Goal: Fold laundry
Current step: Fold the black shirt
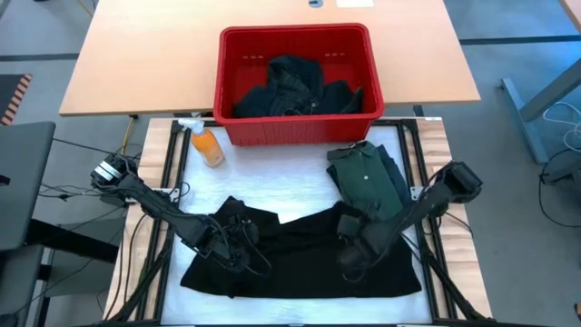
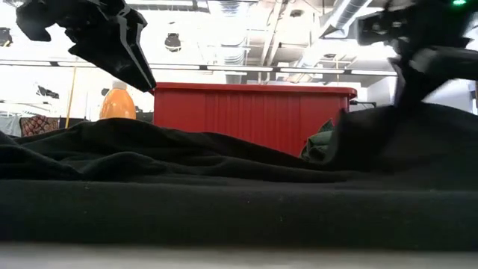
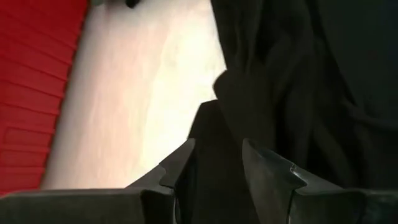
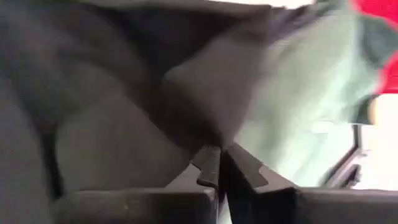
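- Black cloth, a wide soft garment (image 1: 300, 254), lies spread along the near edge of the white table top (image 1: 263, 177) in the high view. The left gripper (image 1: 221, 243) hovers above its left part, the right gripper (image 1: 352, 257) rests on its right part. A folded dark green collared shirt (image 1: 366, 177) lies near the right edge, touching the black garment. A red plastic basket (image 1: 295, 86) at the far edge holds more dark garments (image 1: 295, 91). An orange bottle (image 1: 208, 145) lies just beside the basket's left corner.
- Low view: the black garment (image 2: 224, 194) fills the foreground, rumpled; the red basket (image 2: 254, 112) stands behind it, with a bit of green shirt (image 2: 321, 140) at its right. Both arms enter from above.
- Left wrist view: the left gripper (image 3: 217, 165) has its fingers (image 3: 264, 168) partly apart, with black cloth (image 3: 286, 93) below and beyond them; a firm hold cannot be made out. White surface and red basket wall (image 3: 37, 87) lie beyond.
- Right wrist view: the right gripper (image 4: 217, 163) has its fingertips pressed together at a fold of the black cloth (image 4: 112, 124); whether cloth is pinched cannot be told. The green shirt (image 4: 298, 87) lies just beyond.
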Available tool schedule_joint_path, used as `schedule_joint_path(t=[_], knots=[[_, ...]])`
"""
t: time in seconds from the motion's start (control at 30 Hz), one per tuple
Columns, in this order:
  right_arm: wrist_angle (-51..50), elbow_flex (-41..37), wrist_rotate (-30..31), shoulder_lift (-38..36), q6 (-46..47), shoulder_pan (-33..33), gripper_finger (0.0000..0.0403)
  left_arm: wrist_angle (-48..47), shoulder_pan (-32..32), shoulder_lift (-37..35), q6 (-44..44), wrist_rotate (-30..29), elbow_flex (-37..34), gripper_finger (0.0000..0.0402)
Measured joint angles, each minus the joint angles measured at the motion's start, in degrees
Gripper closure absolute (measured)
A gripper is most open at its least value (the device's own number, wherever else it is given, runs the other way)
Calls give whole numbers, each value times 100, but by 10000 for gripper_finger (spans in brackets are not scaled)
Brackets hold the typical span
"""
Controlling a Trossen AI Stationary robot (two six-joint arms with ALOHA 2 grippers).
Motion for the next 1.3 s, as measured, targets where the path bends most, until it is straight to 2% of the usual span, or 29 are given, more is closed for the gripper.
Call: schedule_joint_path(t=[0.17,0.33,0.4,0.57,0.7,0.8,1.0,1.23,1.3], knots=[[-474,13,37,-536,-639,-593,358,265,11,0,-21,-248,-282,283],[-818,15,-38,-970,-1135,-1212,360,694,103,0,-406,36,-781,283],[-903,15,-279,-1067,-1191,-1446,353,760,92,0,-492,37,-888,283],[-1188,13,-805,-1098,-1098,-1873,312,753,98,0,-197,-95,-867,283],[-1431,10,-1125,-973,-752,-2081,262,709,232,0,-14,-51,-859,283],[-1433,-5,-1026,-953,-521,-2053,227,637,264,0,69,25,-859,283],[-1448,10,107,-1000,133,-2093,201,616,267,0,288,77,-859,283],[-1441,357,160,-1268,-668,-2670,212,614,267,0,251,139,-859,283],[-1339,443,-26,-1368,-675,-2811,216,616,282,0,222,147,-858,283]])
